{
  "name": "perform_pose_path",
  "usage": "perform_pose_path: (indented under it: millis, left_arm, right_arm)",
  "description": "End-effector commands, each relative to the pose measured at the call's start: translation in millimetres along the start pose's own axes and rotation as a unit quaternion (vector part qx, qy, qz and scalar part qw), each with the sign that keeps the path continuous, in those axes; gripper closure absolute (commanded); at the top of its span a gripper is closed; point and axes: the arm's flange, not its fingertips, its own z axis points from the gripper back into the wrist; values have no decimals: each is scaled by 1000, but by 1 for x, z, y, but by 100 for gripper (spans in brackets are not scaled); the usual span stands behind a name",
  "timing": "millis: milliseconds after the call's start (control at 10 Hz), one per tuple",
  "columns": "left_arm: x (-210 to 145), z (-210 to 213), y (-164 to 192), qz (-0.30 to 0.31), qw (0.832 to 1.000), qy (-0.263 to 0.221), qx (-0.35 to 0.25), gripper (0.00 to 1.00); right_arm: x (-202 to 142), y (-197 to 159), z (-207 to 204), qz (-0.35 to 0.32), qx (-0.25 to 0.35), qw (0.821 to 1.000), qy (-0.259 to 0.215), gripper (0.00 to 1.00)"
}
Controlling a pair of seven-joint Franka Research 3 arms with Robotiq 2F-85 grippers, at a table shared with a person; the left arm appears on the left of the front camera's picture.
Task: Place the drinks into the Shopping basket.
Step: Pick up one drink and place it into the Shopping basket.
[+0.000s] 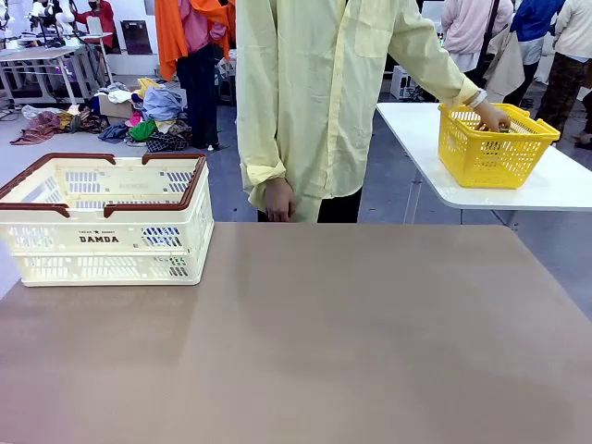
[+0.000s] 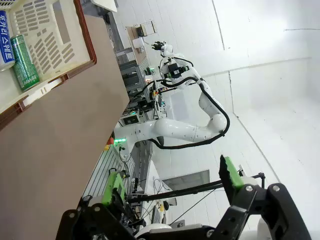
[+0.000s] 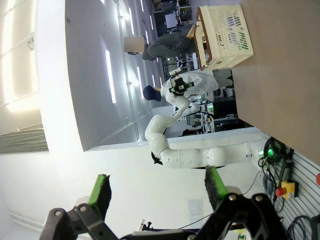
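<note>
In my left wrist view's upper left corner, the green can (image 2: 24, 63) and blue can (image 2: 6, 40) lie on their sides inside the slotted cream plastic Shopping basket (image 1: 104, 222), long axes side by side; the blue one is cut off, I think. Left gripper (image 2: 172, 182) and right gripper (image 3: 157, 192) gape wide, holding nothing.

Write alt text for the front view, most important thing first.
A cream-white Shopping basket lettered DAMDA sits at the far left of a brown table. Behind the table a person in a pale yellow shirt stands with one hand in a yellow mesh basket on a white side table.
</note>
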Motion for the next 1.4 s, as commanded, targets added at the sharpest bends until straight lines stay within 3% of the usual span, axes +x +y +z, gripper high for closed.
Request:
perform_pose_path:
  millis: [0,1300]
  left_arm:
    - [-4,2,-1,3,1000,4,5,0]
    - [-4,2,-1,3,1000,4,5,0]
  right_arm:
    - [0,5,0,-3,4,1000,0,0]
    - [0,5,0,-3,4,1000,0,0]
